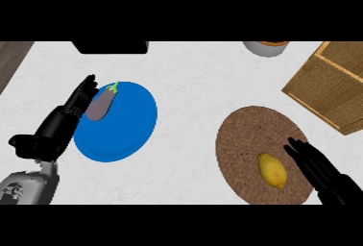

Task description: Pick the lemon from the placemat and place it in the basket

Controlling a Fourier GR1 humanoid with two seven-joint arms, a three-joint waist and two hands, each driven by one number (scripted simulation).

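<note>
White counter (191,77): blue plate (124,139), placemat (248,139), basket (333,84).

Left hand (62,120): lower left, fingers straight, pointing up-right, grey forearm below, at rest. Right hand (320,169): lower right, fingers straight, pointing up-left, nothing held.

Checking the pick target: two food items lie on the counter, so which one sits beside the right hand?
The yellow lemon on the brown placemat, just left of the right hand. The purple eggplant lies on the blue plate instead.
</note>
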